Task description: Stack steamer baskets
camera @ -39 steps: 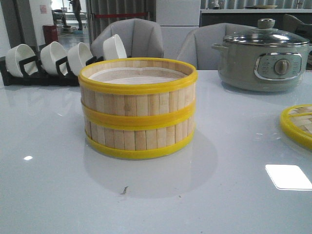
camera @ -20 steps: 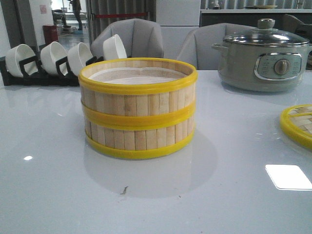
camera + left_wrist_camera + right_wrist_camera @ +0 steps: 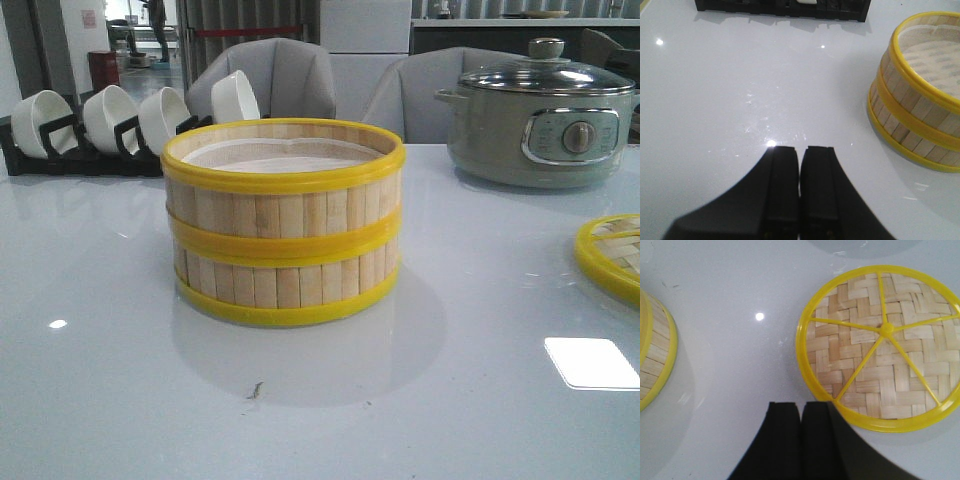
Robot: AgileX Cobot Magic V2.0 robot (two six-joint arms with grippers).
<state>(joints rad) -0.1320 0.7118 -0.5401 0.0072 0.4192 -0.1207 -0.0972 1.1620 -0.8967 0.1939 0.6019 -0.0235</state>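
The table (image 3: 100,400) is taking up about the lower two-thirds of the front view, pale and glossy, throwing back ceiling light. Sitting on it just left of centre are the two baskets (image 3: 284,222), one stacked squarely on the other, yellow rims meeting in a band at mid-height, whitish liner showing in the top one. Nothing is touching them.

Off at two o'clock from the stack, well apart, the pot (image 3: 542,125) is standing at the far edge with its glass lid on. At ten o'clock a dark rack (image 3: 80,158) is holding white bowls (image 3: 110,115) tilted on edge.

At three o'clock the lid (image 3: 610,255) is lying flat, cut off by the frame edge; the right wrist view is showing its woven face and yellow spokes.

The left gripper (image 3: 800,165) is hovering over bare table, its black fingers (image 3: 782,180) pressed together, holding nothing, the stack near it. The right gripper (image 3: 800,420) is likewise closed and empty, its fingers (image 3: 784,440) side by side, overlapping the lid's rim in the wrist view, though I cannot tell if they are touching it.
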